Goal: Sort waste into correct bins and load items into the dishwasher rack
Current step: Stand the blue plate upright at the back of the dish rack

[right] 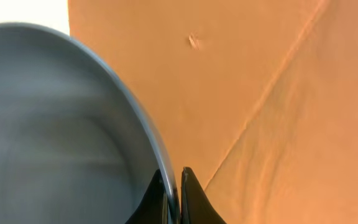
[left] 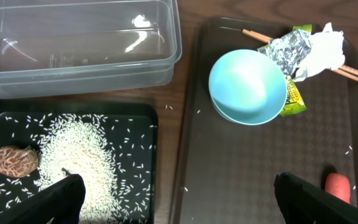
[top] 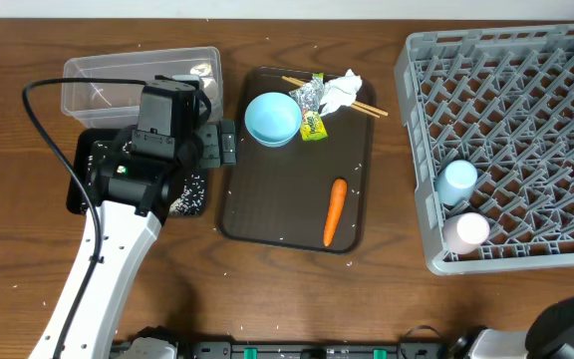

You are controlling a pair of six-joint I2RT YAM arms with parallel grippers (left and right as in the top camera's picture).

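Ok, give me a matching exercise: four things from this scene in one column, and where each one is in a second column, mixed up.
Things:
1. carrot
2. rice
3. light-blue cup
4. large bowl

Places:
A. in the grey rack
B. pinched at its rim by the right fingers
C. on the brown tray
D. in the black tray

Pairs: 1-C, 2-D, 3-A, 4-B.

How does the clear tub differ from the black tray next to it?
The tub is see-through with tall walls; the tray is opaque black and shallow. Nothing shows inside the tub, while the tray holds rice and a brown lump. Both are rectangular, similar in footprint, and lie side by side.
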